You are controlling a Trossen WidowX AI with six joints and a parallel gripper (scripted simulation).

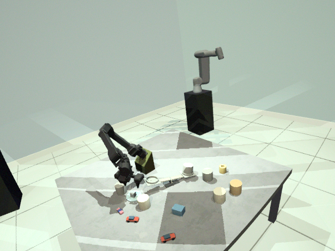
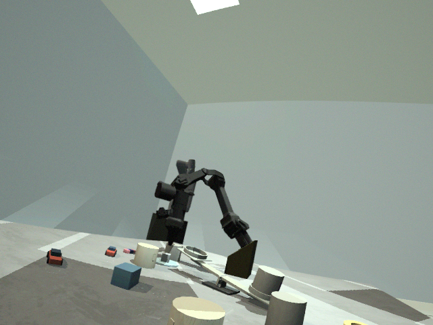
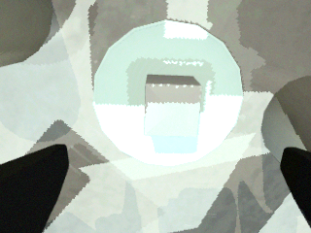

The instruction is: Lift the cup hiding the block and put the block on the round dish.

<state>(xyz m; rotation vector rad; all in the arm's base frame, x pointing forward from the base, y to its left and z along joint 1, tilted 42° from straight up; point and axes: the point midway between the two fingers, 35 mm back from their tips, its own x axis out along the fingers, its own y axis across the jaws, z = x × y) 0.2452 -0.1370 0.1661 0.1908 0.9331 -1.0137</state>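
A small grey block [image 1: 132, 194] [image 2: 165, 257] [image 3: 171, 88] rests on the round pale glass dish [image 1: 128, 197] [image 2: 172, 264] [image 3: 117, 91]. My gripper [image 1: 131, 185] [image 2: 171, 244] [image 3: 177, 157] hangs straight above it, open and empty, with its fingers wide of the block on both sides. A grey-tan cup [image 1: 119, 188] [image 2: 175, 253] stands on the table beside the dish, not over it. The balance beam [image 1: 172, 179] [image 2: 213, 271] is tipped, with its bare ring end [image 1: 152, 179] [image 2: 195, 250] near the dish. The other cup [image 1: 187, 168] [image 2: 267, 278] stands on the far end.
A cream cylinder [image 1: 143, 201] [image 2: 147, 255] stands close by the dish. An olive box [image 1: 144, 161] [image 2: 241, 260] sits at the arm's base. A blue cube [image 1: 178, 209] [image 2: 126, 275], toy cars [image 1: 132, 218] [image 1: 167, 237] and more cylinders [image 1: 219, 195] [image 1: 235, 187] are scattered around.
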